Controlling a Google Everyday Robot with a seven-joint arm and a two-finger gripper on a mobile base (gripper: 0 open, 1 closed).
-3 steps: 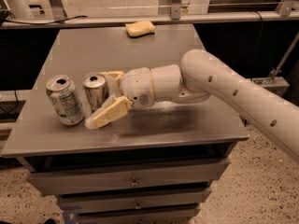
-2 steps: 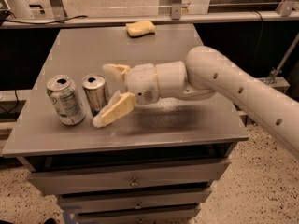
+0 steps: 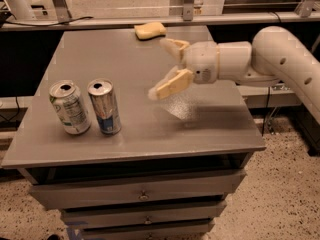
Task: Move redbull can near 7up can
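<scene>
The redbull can [image 3: 105, 107], slim and silver with blue patches, stands upright at the table's front left. The 7up can [image 3: 70, 107], wider and white-green, stands just left of it, a small gap between them. My gripper [image 3: 163, 66] hangs above the middle of the table, to the right of both cans and well clear of them. Its two cream fingers [image 3: 170, 84] are spread wide apart and hold nothing.
A yellow sponge [image 3: 150, 30] lies at the far edge of the grey table [image 3: 200, 129]. The table has drawers below. My white arm [image 3: 280, 54] reaches in from the right. Metal frame legs stand behind the table.
My gripper has pulled back up and to the right, away from the redbull can. The can stays standing beside the 7up can.
</scene>
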